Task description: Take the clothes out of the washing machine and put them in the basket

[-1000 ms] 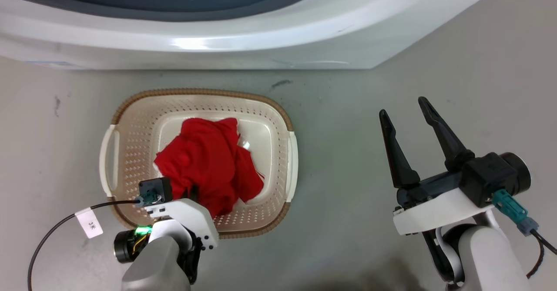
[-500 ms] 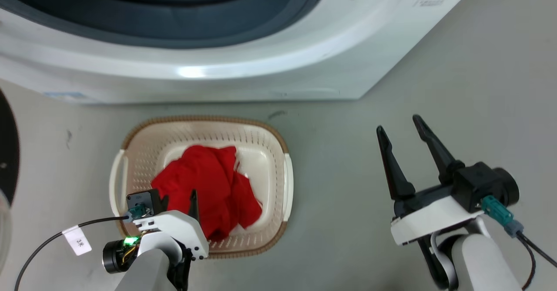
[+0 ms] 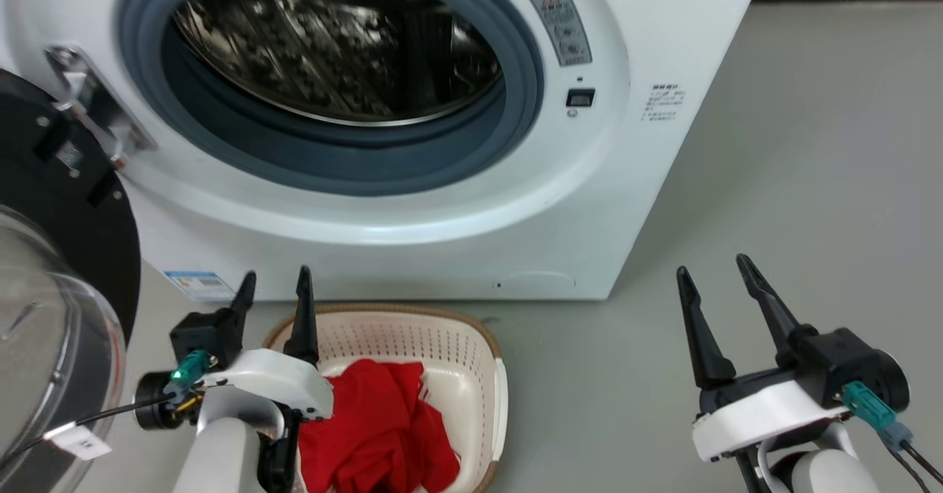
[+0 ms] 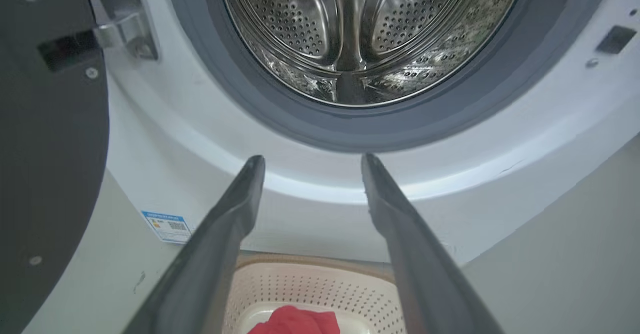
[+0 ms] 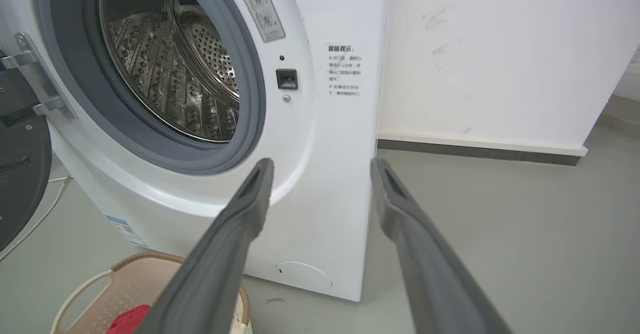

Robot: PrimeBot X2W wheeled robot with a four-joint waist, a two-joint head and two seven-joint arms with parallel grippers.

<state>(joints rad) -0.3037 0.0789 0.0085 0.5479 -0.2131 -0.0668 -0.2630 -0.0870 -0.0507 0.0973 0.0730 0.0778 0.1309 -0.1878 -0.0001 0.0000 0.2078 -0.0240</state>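
Clothes (image 3: 376, 427): in the basket (image 3: 412, 310), so your job looks done.
Left hand (image 3: 274, 278): released, empty, above the basket.
Right hand (image 3: 712, 266): released, idle.

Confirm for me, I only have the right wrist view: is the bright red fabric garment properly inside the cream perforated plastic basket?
Observer: Yes. The head view shows the bright red fabric garment bunched inside the cream perforated plastic basket.
Operator: Left gripper holding any?
Observer: No, the left gripper has its fingers apart, nothing between.
Operator: Drum?
Observer: The left wrist view shows the perforated steel drum with its lower part bare.
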